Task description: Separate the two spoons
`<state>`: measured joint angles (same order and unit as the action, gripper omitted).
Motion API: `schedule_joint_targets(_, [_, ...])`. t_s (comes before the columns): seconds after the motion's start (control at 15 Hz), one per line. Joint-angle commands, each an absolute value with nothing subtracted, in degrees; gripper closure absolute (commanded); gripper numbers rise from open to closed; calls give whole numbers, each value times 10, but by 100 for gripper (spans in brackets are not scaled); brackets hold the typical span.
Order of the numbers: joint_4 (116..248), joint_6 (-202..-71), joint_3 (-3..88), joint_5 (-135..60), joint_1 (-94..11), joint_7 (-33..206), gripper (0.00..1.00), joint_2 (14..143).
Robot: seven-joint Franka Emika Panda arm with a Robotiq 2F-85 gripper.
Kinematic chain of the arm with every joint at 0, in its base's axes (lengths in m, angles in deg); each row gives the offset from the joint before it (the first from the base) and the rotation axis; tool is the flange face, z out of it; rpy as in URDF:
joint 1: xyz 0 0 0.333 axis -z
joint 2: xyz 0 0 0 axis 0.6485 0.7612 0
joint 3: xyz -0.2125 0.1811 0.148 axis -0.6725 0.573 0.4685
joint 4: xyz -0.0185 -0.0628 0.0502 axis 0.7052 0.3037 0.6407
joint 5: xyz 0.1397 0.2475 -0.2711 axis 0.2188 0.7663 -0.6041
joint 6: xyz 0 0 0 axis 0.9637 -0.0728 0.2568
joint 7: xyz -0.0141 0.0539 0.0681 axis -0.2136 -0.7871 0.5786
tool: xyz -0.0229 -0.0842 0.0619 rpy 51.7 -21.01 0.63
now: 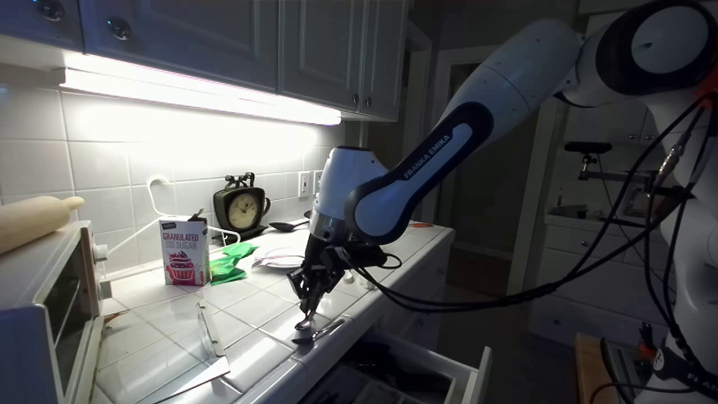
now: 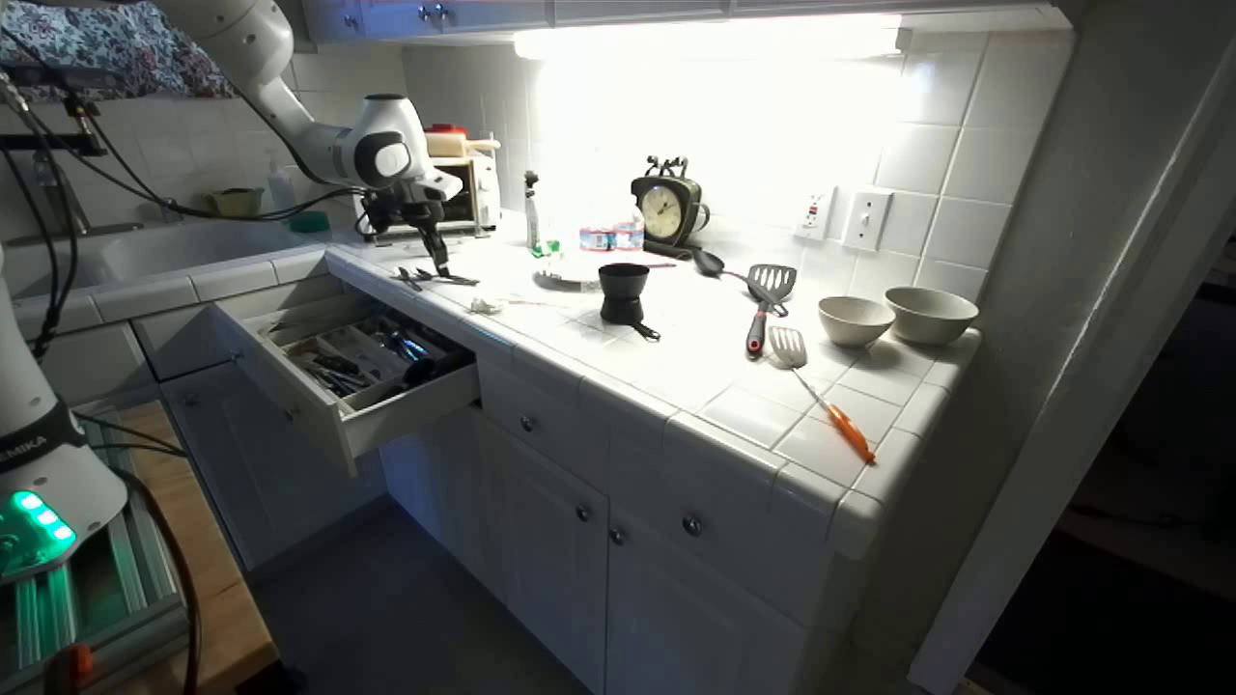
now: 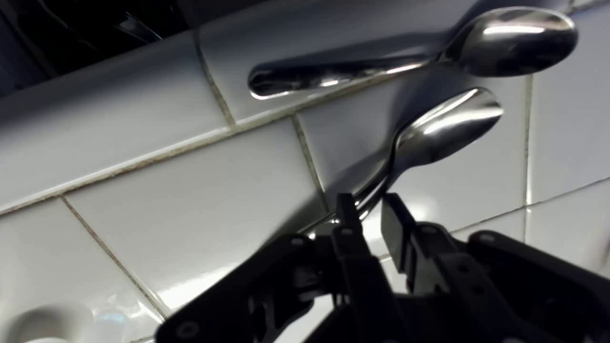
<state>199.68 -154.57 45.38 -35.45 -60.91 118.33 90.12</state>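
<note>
A dark shiny spoon (image 3: 505, 47) lies along the counter's edge tiles, its handle toward the open drawer. It also shows in an exterior view (image 1: 325, 331). A similar spoon (image 3: 443, 131) lies just beside it at an angle, bowls near but apart; its bowl shows below my fingers in an exterior view (image 1: 303, 324). Its handle runs under my gripper (image 3: 368, 200), with a doubled line that may be a reflection. My fingers are parted by a small gap, with this handle just beyond or between the tips; contact is unclear. The handle's end is hidden by the gripper.
An open drawer (image 2: 319, 439) with cutlery is below the counter edge. A toaster oven (image 1: 61, 303), a sugar box (image 1: 185, 252), a white plate (image 1: 280, 258) and a clear bent panel (image 1: 210, 331) stand around. A black cup (image 2: 623, 290) is farther along.
</note>
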Motion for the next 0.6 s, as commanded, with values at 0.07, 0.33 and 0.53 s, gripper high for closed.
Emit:
schedule_joint_targets(0.07, [1974,-1529,440,-377,-622,1203,100,916])
schedule_joint_targets(0.33, [1973,-1525,440,-378,-621,1202,100,915])
schedule_joint_targets(0.53, [1971,-1518,439,-375,-623,1214,74,909])
